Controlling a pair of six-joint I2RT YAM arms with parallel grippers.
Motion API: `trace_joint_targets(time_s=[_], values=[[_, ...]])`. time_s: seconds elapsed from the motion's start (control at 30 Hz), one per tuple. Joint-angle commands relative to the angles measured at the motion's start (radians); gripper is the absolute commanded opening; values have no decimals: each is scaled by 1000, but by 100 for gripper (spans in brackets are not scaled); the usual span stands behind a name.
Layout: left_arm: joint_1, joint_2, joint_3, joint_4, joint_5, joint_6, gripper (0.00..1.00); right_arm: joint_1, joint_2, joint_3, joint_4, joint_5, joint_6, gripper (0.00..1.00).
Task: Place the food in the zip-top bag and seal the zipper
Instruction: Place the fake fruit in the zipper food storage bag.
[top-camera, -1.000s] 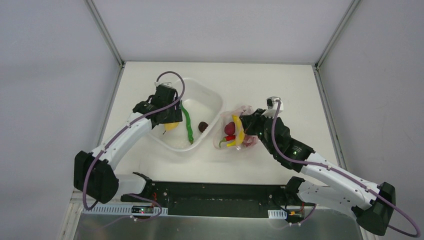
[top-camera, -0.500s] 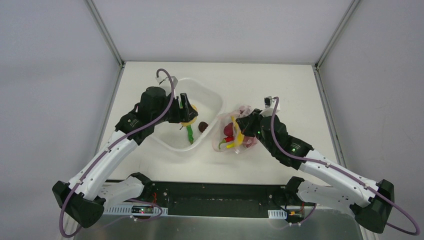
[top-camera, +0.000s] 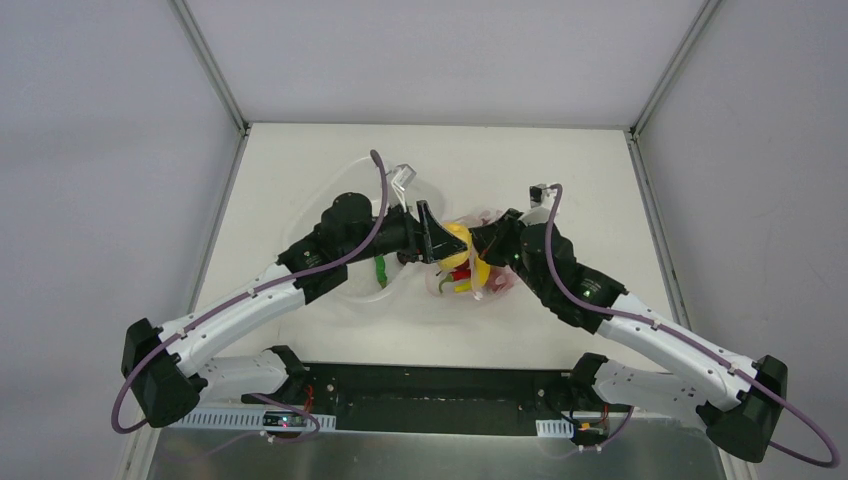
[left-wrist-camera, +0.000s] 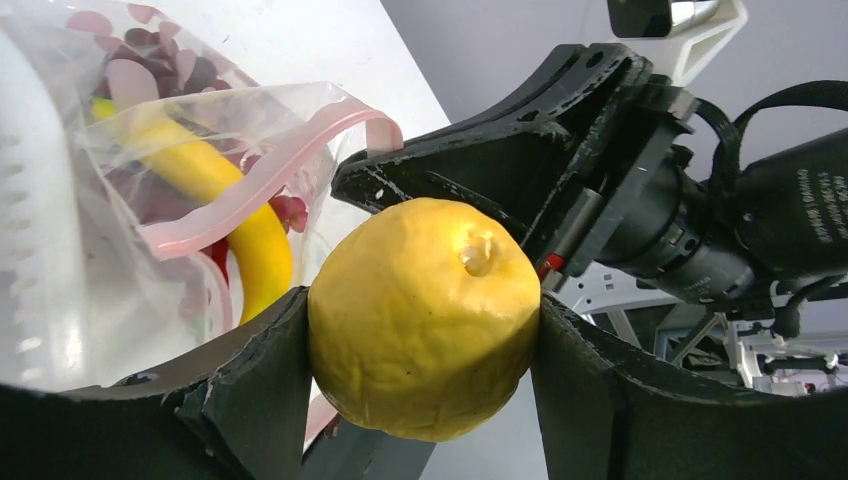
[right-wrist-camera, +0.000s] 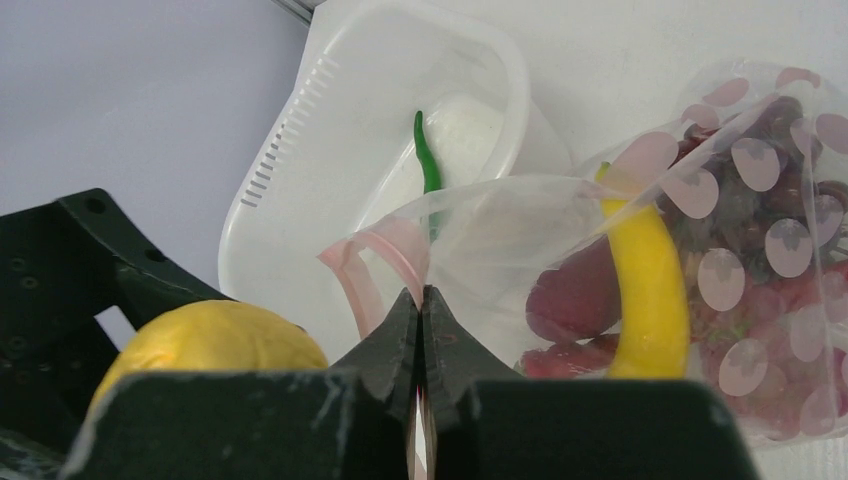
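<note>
My left gripper (left-wrist-camera: 425, 335) is shut on the round yellow fruit (left-wrist-camera: 425, 320), which hangs just at the mouth of the zip-top bag (left-wrist-camera: 150, 170). From above, the fruit (top-camera: 455, 240) sits between both grippers. My right gripper (right-wrist-camera: 421, 300) is shut on the pink zipper (right-wrist-camera: 395, 245) and holds the bag's mouth up and open. Inside the bag (right-wrist-camera: 500, 230) lie the yellow banana (right-wrist-camera: 645, 280), dark red grapes (right-wrist-camera: 770, 160) and a red piece (right-wrist-camera: 575, 300). The green chili (right-wrist-camera: 427, 165) lies in the white tub (right-wrist-camera: 290, 130).
The white tub stands left of the bag, partly under my left arm (top-camera: 260, 290). The green chili (top-camera: 379, 270) shows beside that arm. Metal frame posts (top-camera: 210, 70) rise at the table's far corners. My right arm (top-camera: 640, 330) reaches in from the near right.
My left gripper lifted the yellow fruit out of the tub and carried it right to the bag's mouth. My right gripper kept its hold on the zipper and shifted slightly.
</note>
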Motion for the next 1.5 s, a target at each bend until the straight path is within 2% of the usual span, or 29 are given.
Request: trace_joint_targets(time_s=[0.0,0.3,0.5,0.57,0.67,0.77,0.87,0.97,1.17,1.47], values=[[-31,48,-24,244,-39,-59,29,-4,-15,57,44,9,38,0],[-67,113,-49,281,-238,-12,32,-5,-120,34,94,140,63,0],[-89,171,44,168,-293,66,39,-6,-125,53,77,117,83,0],[-98,188,95,100,-311,119,45,-5,-130,54,70,124,87,0],[-101,217,169,13,-306,169,61,-6,-146,48,69,154,81,0],[-102,246,224,-44,-255,196,85,-6,-164,44,69,181,73,0],[-102,267,281,-133,-176,241,98,-6,-173,32,69,199,61,0],[-102,272,329,-239,-111,290,99,-6,-178,5,69,207,64,0],[-100,163,283,-292,-87,353,99,-7,-188,-15,70,239,51,0],[-60,-46,219,-498,-323,439,99,-10,-179,-20,39,226,36,0]])
